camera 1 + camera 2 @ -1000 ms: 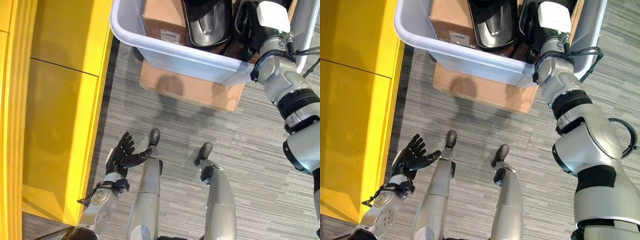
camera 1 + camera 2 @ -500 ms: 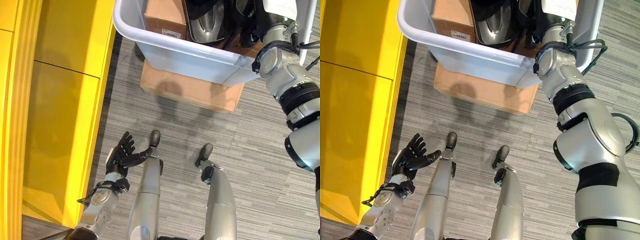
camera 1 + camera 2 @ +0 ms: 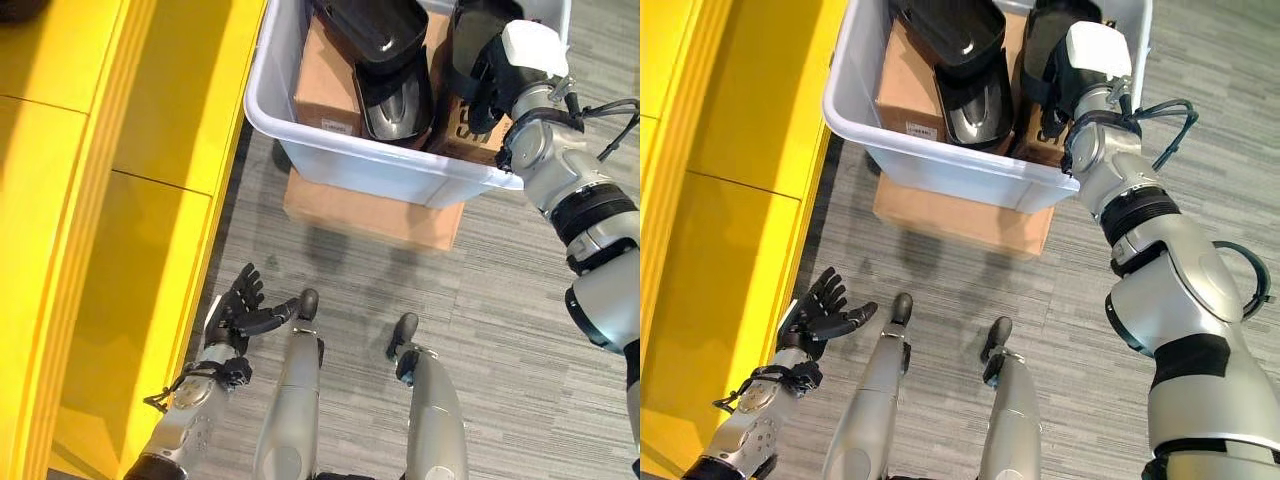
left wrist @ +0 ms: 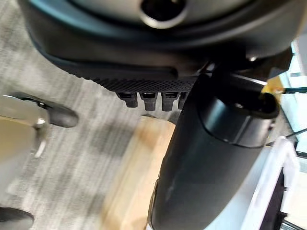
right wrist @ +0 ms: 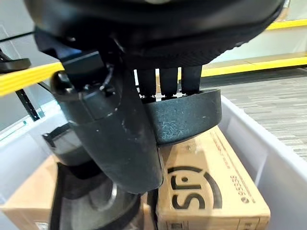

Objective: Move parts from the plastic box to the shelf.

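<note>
The plastic box (image 3: 340, 152) is a pale tub standing at the top of the eye views. It holds brown cartons (image 3: 325, 90) and a long black glossy part (image 3: 385, 60). A second black part (image 3: 466, 35) is in my right hand, above a printed carton (image 5: 211, 184). My right hand (image 3: 498, 72) is inside the tub on that second black part (image 5: 184, 117). Its fingers (image 5: 168, 79) are straight along the part's far side and its thumb (image 5: 112, 134) crosses the near side. The yellow shelf (image 3: 110, 200) runs down the left. My left hand (image 3: 240, 312) hangs open and empty beside the shelf's lower edge.
The tub sits on a flat brown cardboard box (image 3: 370, 215) on grey striped carpet (image 3: 500, 330). The shelf's edge lies close to the tub's left corner. Open carpet lies between the shelf and the tub's stand.
The whole picture has shifted, so more of the tub and shelf shows. My right hand has risen and closed on the black part. The left hand has risen a little.
</note>
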Motion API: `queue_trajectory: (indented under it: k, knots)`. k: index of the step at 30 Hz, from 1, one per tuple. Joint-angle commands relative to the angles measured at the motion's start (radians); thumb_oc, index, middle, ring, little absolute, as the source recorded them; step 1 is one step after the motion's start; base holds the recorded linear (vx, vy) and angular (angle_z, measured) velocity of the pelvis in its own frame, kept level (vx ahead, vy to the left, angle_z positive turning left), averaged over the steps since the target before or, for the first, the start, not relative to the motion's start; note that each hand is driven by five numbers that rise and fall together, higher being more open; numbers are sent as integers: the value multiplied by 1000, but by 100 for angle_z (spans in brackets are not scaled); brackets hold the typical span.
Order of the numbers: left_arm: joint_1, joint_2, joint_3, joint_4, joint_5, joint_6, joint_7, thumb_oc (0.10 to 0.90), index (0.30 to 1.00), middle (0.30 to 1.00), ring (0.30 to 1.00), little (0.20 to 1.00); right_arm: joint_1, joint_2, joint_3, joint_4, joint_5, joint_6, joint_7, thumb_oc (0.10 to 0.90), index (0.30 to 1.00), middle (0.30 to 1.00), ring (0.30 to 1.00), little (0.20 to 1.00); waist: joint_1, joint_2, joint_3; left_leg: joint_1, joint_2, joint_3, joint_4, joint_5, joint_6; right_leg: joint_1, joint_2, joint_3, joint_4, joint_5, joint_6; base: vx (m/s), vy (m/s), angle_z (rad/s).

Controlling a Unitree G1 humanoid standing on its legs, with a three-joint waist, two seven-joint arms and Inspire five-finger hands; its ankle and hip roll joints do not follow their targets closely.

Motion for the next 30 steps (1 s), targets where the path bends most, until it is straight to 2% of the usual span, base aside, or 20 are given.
queue_trajectory:
  k: [1, 3, 5, 6, 7, 13, 14, 16, 18, 20, 22, 25, 26, 30]
  knots:
    - [32, 60, 17, -83, 13, -53, -44, 900, 1000, 1000, 1000, 1000, -128, -116, 9, -98, -23, -36, -66, 400, 300, 300, 300, 300, -4, 1, -5, 116, 51, -31, -7, -110, 17, 122, -20, 37, -34, -28, 49, 51, -16, -6]
    - [30, 60, 21, -70, 24, -47, -55, 900, 1000, 1000, 1000, 1000, -114, -116, 7, -138, -33, -43, -51, 400, 300, 300, 300, 300, -13, -8, -45, 173, 61, -23, -56, -97, 13, 174, -16, 31, -82, -13, 56, 90, -15, -6]
    - [33, 62, 25, -66, 24, -45, -58, 900, 1000, 1000, 1000, 1000, -106, -118, 0, -154, -35, -42, -41, 400, 300, 300, 300, 300, -17, -12, -58, 190, 62, -20, -78, -88, 12, 187, -14, 31, -103, -4, 57, 75, -5, -6]
    - [34, 62, 30, -61, 34, -37, -66, 900, 1000, 1000, 1000, 1000, -89, -113, -5, -209, -47, -48, -26, 400, 300, 300, 300, 300, -26, -22, -100, 248, 74, -9, -128, -78, 5, 235, -10, 21, -147, 4, 63, 60, -12, -11]
    - [34, 62, 30, -61, 34, -36, -66, 900, 1000, 1000, 1000, 1000, -89, -113, -6, -210, -47, -47, -25, 400, 300, 300, 300, 300, -27, -23, -101, 246, 72, -10, -133, -72, 6, 235, -10, 20, -152, 9, 63, 91, -18, -13]
    - [40, 57, 49, -42, 51, -24, -78, 900, 1000, 1000, 1000, 1000, -41, -108, -29, -283, -55, -63, 5, 400, 300, 300, 300, 300, -47, -35, -198, 355, 90, 8, -251, -35, 2, 328, -13, 12, -247, 30, 80, 71, -20, -5]
    - [48, 49, 64, -42, 56, -21, -78, 900, 1000, 1000, 1000, 1000, -16, -103, -42, -296, -54, -69, 13, 400, 300, 300, 300, 300, -53, -38, -231, 390, 96, 18, -286, -25, 2, 354, -13, 13, -274, 37, 86, 65, -20, -2]
    - [53, 43, 68, -38, 59, -18, -78, 900, 1000, 1000, 1000, 1000, -5, -105, -49, -307, -55, -69, 20, 400, 300, 300, 300, 300, -54, -40, -246, 407, 101, 23, -303, -20, 0, 371, -13, 12, -290, 40, 88, 49, -21, -7]
    - [67, 33, 79, -44, 72, -12, -82, 900, 1000, 1000, 1000, 1000, 27, -106, -69, -330, -51, -77, 28, 400, 300, 300, 300, 300, -59, -38, -300, 451, 113, 32, -338, -12, -4, 418, -12, 3, -330, 48, 93, 73, -39, -9]
    - [69, 34, 79, -44, 72, -12, -82, 900, 1000, 1000, 1000, 1000, 29, -106, -70, -330, -52, -77, 28, 400, 300, 300, 300, 300, -59, -37, -300, 455, 113, 32, -342, -10, -4, 422, -11, 2, -333, 48, 93, 54, -15, -2]
    - [86, 17, 91, -43, 81, -7, -80, 900, 1000, 1000, 1000, 1000, 53, -103, -77, -344, -54, -82, 43, 400, 300, 300, 300, 300, -62, -32, -349, 500, 121, 42, -364, -14, -4, 444, -11, 6, -331, 41, 97, 90, -11, 3]
    - [96, 7, 99, -41, 83, -3, -77, 900, 1000, 1000, 1000, 1000, 67, -93, -83, -341, -57, -82, 53, 400, 300, 300, 300, 300, -62, -28, -369, 527, 126, 46, -368, -18, -4, 456, -11, 9, -311, 27, 96, 39, -28, -3]
    - [107, -6, 114, -34, 85, -2, -70, 900, 1000, 1000, 1000, 1000, 76, -89, -89, -350, -58, -83, 60, 400, 300, 300, 300, 300, -61, -25, -392, 546, 130, 45, -365, -23, -4, 470, -10, 11, -293, 6, 95, 56, -39, -4]
    - [125, -25, 136, -28, 94, 3, -57, 900, 1000, 1000, 1000, 1000, 92, -85, -102, -365, -67, -87, 62, 400, 300, 300, 300, 300, -55, -15, -425, 567, 141, 30, -349, -32, -9, 502, 2, 13, -257, -45, 81, 28, -83, 0]
